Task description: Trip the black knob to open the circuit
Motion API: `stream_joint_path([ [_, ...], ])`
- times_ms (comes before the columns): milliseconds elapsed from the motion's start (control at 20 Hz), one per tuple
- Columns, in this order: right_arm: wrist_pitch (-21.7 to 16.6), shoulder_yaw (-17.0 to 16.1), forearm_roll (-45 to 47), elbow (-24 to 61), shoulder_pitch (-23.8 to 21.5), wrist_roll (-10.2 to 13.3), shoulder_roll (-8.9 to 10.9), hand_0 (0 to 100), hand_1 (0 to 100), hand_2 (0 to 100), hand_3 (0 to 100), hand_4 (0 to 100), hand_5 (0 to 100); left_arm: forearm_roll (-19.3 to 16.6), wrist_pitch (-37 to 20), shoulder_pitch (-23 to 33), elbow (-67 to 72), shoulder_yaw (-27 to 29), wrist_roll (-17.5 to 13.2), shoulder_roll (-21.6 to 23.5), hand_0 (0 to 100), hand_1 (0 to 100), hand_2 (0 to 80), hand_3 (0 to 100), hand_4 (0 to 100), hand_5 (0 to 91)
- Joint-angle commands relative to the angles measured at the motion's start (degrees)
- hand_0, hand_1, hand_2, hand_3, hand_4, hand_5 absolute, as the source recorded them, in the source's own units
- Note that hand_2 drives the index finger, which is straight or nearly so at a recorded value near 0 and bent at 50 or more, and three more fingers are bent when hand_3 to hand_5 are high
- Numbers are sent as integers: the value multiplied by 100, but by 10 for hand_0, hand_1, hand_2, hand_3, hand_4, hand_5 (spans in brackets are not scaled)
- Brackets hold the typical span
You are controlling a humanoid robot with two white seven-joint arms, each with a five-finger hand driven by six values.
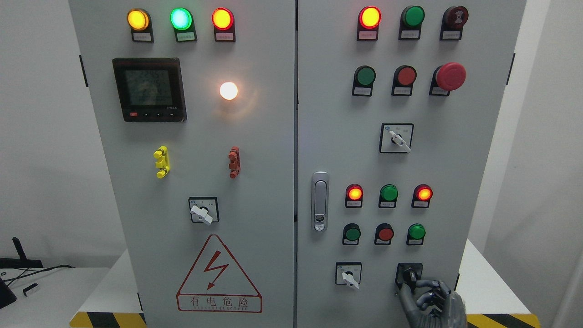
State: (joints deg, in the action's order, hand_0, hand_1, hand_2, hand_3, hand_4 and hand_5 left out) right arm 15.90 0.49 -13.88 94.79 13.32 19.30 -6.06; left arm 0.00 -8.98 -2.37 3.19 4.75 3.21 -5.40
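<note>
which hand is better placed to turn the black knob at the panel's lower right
Right. The grey right hand is already at the black rotary knob, its fingers curled against it. No left hand is in view.

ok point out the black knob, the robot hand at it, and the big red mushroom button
black knob (409, 275), head view, on the knob's dark body
right hand (432, 300), head view, on the knuckles, fingers at the knob
red mushroom button (451, 76), head view, on the middle of its red cap

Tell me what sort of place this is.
Probably an electrical or industrial control room. A grey two-door control cabinet carries lit round indicator lamps, a red mushroom-shaped emergency stop button and a red triangular lightning warning sign. The right hand touches the black rotary knob.
</note>
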Motion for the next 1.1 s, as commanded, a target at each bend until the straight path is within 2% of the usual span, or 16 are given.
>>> stream_joint_path([
  [0, 1, 145, -1, -22, 4, -6, 0, 371, 805, 524, 862, 851, 946, -176, 2, 0, -2, 0, -5, 4, 120, 389, 0, 0, 0, 0],
  [451, 1, 153, 8, -22, 56, -23, 0, 457, 868, 532, 885, 849, 945, -176, 2, 0, -2, 0, -5, 4, 120, 389, 0, 0, 0, 0],
  [1052, 10, 145, 17, -31, 91, -23, 0, 489, 902, 545, 895, 851, 944, -176, 2, 0, -2, 0, -5, 4, 120, 389, 0, 0, 0, 0],
])
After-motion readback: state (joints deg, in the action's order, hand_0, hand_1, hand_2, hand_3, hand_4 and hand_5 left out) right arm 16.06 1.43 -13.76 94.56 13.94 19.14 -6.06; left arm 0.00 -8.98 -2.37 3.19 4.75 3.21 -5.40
